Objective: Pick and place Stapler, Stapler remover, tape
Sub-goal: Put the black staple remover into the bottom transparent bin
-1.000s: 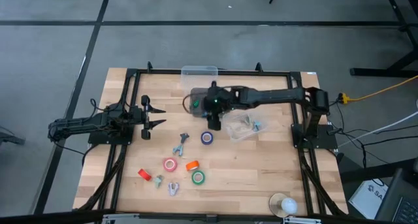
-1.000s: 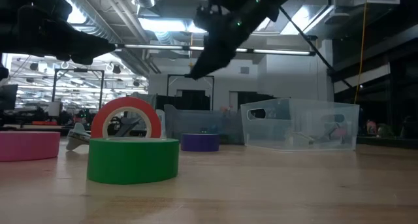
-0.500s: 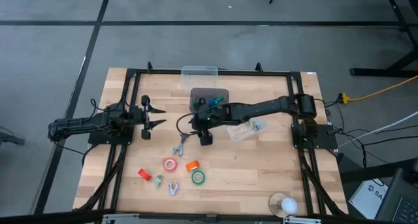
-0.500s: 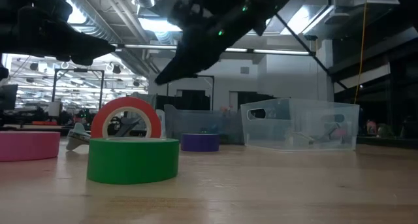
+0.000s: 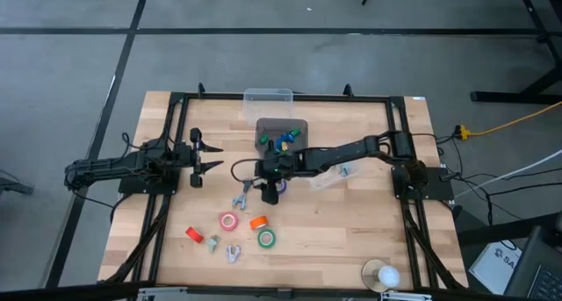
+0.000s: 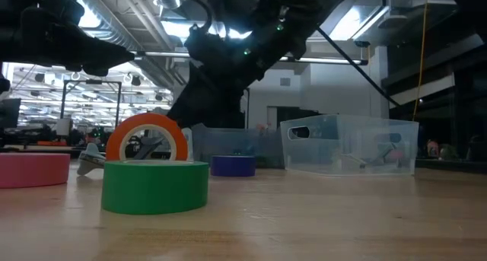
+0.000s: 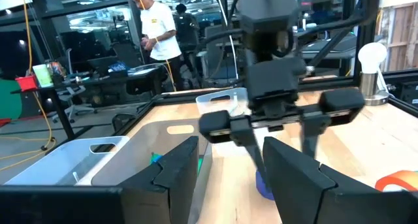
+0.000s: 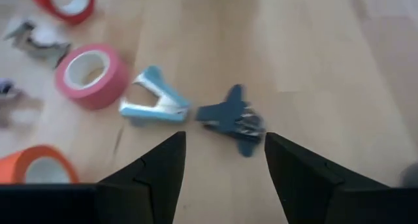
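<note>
Winged staple removers (image 8: 228, 119) (metal-jawed) beneath right tool (image 8: 225, 160), wide.

- You have no readable text, label, brand, number or sign in any of the four views.
- At the lower right corner of the high view, a white box (image 5: 497, 264) on the floor carries dark lettering, cut off and too small to read.
</note>
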